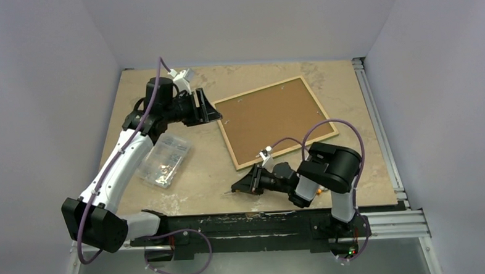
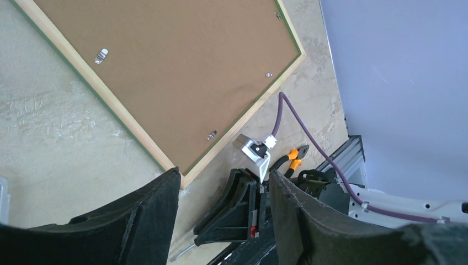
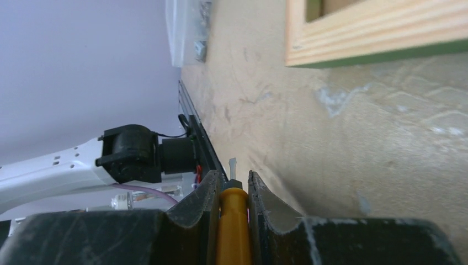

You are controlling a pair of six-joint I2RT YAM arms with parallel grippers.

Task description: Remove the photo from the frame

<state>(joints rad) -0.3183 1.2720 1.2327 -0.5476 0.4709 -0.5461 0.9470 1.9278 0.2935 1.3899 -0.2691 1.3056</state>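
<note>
The beige, marbled table (image 1: 229,174) is carrying three things; the frame (image 1: 275,120) is lying flat, plain brown back up, at the far right, turned at an angle to the table edges; a clear plastic box (image 1: 164,160) is sitting well apart from it at the left, small parts showing inside; orange-handled pliers (image 2: 292,160) are lying at the near right, off the frame's near long edge.
</note>
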